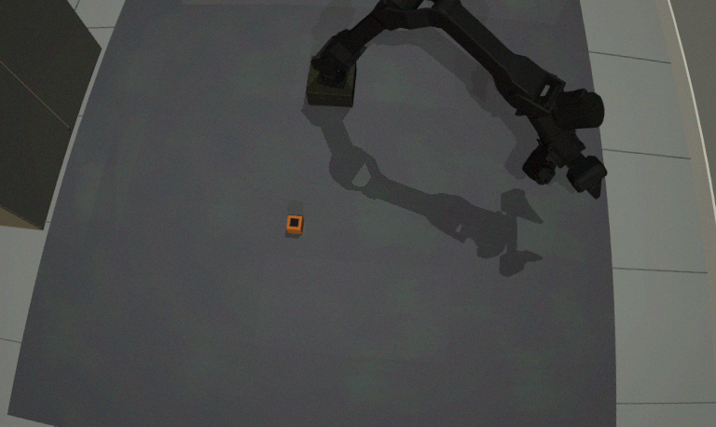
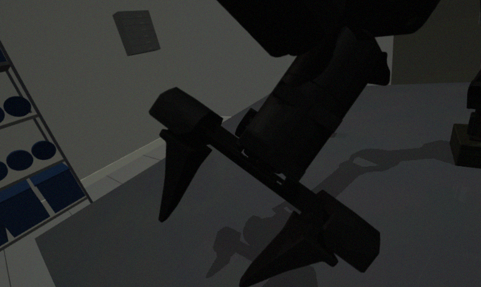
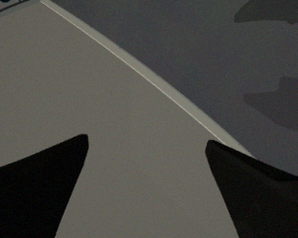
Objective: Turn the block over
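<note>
A small orange block (image 1: 294, 229) rests on the table (image 1: 237, 317), left of centre in the top view. A dark square mark on it faces up. In the exterior view only a dim reddish sliver shows beside the arm, too small to tell if it is the block. My gripper (image 1: 569, 189) (image 2: 202, 252) (image 3: 149, 144) is open and empty, with its fingers wide apart. It hangs raised above the right edge of the table, far to the right of the block. The block is not in the wrist view.
The arm's base block (image 1: 330, 94) (image 2: 470, 153) stands behind the orange block. The arm arches out to the right from it. A dark cabinet (image 1: 39, 95) stands beyond the left edge. A shelf rack with blue bins (image 2: 58, 188) stands beside a wall, past the table's edge.
</note>
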You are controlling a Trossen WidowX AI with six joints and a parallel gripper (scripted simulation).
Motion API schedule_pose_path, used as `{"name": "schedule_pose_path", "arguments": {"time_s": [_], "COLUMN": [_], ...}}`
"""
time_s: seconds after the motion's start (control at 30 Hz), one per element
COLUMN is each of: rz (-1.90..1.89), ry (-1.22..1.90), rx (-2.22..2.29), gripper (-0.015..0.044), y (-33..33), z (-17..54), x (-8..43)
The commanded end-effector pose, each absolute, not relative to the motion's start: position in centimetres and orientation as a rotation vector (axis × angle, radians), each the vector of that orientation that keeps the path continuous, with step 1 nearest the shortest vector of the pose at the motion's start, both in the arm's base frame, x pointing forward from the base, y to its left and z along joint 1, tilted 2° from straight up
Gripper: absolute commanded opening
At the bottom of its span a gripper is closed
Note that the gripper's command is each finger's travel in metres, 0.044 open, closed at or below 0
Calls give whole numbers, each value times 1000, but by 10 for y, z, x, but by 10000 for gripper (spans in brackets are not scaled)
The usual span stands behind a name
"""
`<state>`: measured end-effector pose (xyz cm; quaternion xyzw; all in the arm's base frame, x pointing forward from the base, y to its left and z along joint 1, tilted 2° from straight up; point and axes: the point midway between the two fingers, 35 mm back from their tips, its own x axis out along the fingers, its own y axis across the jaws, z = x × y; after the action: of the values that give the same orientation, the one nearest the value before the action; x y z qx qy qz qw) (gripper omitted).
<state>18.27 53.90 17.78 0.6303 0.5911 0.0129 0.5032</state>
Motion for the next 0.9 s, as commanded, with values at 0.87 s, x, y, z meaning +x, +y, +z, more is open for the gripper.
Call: {"name": "schedule_pose_path", "arguments": {"time_s": [0.87], "rz": [-20], "ry": [1299], "rx": [234], "gripper": [440], "y": [166], "z": [96], "x": [396]}}
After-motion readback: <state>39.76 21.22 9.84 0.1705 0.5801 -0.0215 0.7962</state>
